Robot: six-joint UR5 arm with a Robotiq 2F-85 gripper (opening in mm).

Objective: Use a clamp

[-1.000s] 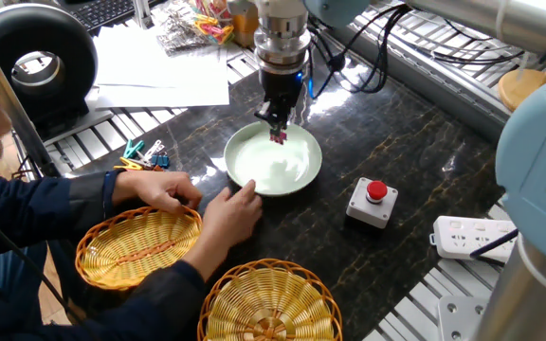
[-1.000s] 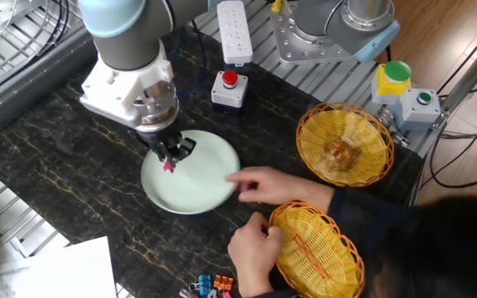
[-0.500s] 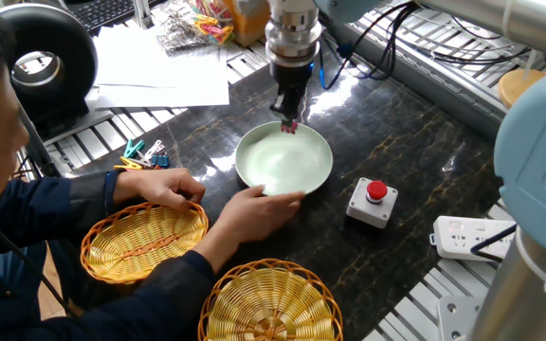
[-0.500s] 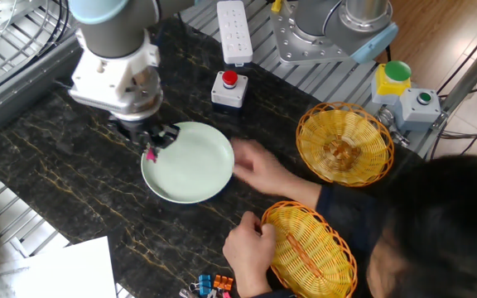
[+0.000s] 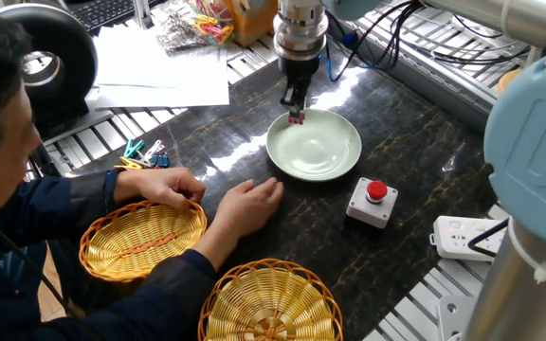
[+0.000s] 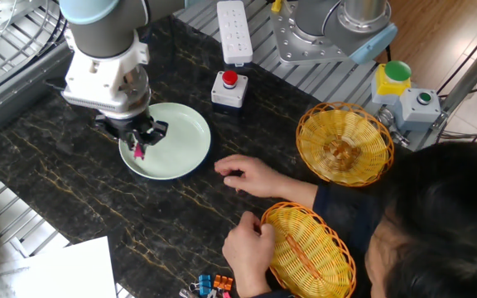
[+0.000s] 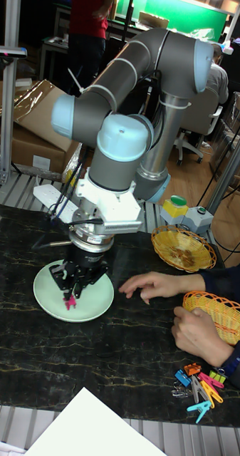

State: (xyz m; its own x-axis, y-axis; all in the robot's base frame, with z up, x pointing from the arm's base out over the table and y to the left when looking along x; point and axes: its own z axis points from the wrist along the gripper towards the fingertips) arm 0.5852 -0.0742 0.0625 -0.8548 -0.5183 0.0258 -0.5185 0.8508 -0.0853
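Observation:
The clamp (image 5: pixel 297 117) is a tiny pink clip, and my gripper (image 5: pixel 296 110) is shut on it, pointing straight down. It is held in the air above a pale green plate (image 5: pixel 322 152), not touching it. From the other side, the clamp (image 6: pixel 139 151) hangs under the gripper (image 6: pixel 142 144) at the left edge of the plate (image 6: pixel 176 141). In the tall view the clamp (image 7: pixel 69 303) shows below the gripper (image 7: pixel 73 291), over the plate (image 7: pixel 92 303).
A red button box (image 5: pixel 373 201) stands right of the plate. A person's hand (image 5: pixel 246 202) rests on the table just in front of the plate, the other by a wicker basket (image 5: pixel 143 242). A second basket (image 5: pixel 271 301), a heap of coloured clips (image 5: pixel 143 154) and paper sheets (image 5: pixel 159 62) lie around.
The gripper has moved with the clamp, and the plate has slid towards the red button side. The person's hand has come off the plate rim.

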